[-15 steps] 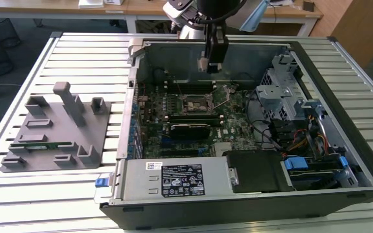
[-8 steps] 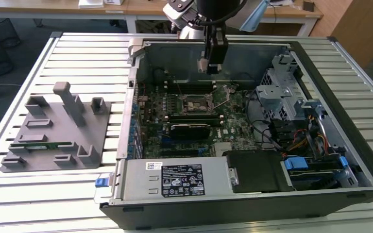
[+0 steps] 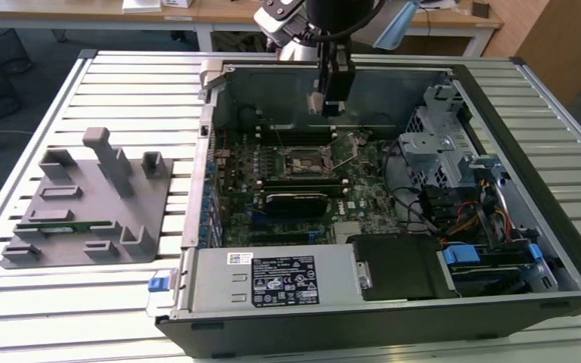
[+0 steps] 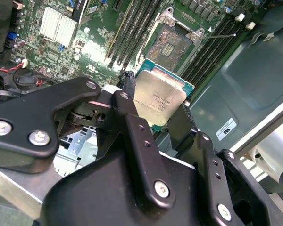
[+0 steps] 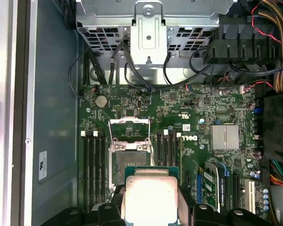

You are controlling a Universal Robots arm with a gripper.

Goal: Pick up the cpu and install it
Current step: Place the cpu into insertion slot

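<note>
Your gripper point(image 4: 156, 109) clamps the cpu point(image 4: 161, 94), seemingly just above the open socket point(image 4: 170, 44); mid-carry, seating demands you square it.

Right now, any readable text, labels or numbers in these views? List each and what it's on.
No line reads cleanly enough to quote.
cpu lid, held in the gripper: engraved lines, too faint.
black label on the silver box: print too small.
white sticker on the same box: too small.
white label on the case wall: blurred.
white logo on the motherboard: brand mark, left unquoted.
</note>
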